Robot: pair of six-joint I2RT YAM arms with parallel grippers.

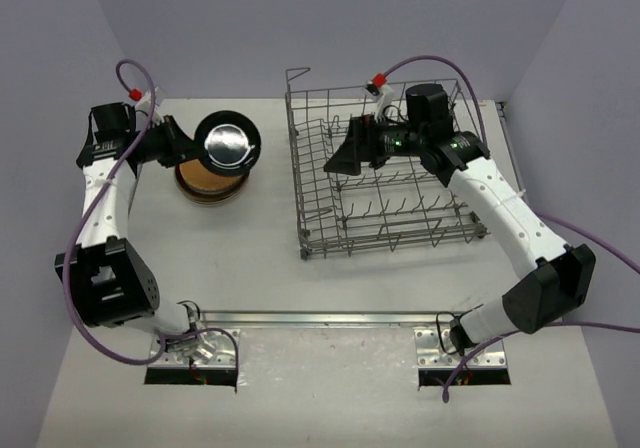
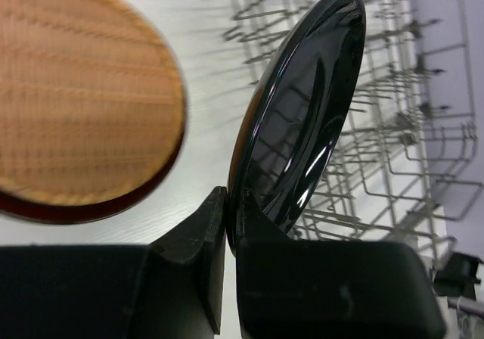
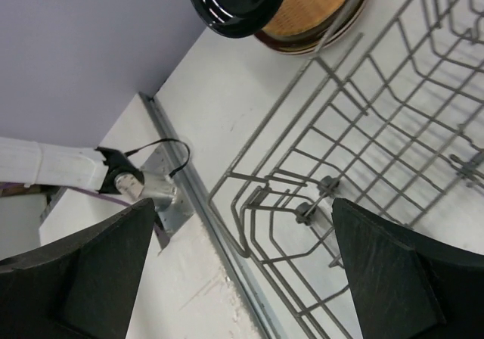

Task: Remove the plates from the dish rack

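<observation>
I am holding the glossy dark brown round plate (image 1: 228, 145) by its rim in the left gripper (image 1: 196, 146), the fingers (image 2: 200, 241) pinching tight on the edge. The plate is hanging over the stack of round plates (image 1: 208, 186), whose top one is an orange-tan plate (image 2: 83, 97), on the white table (image 1: 250, 258) left of the grey metal wire dish rack (image 1: 400, 213). I cannot tell whether it is touching the stack. My right gripper (image 1: 338, 153) is hovering over the rack's left part, fingers (image 3: 98, 278) spread wide and gripping nothing.
</observation>
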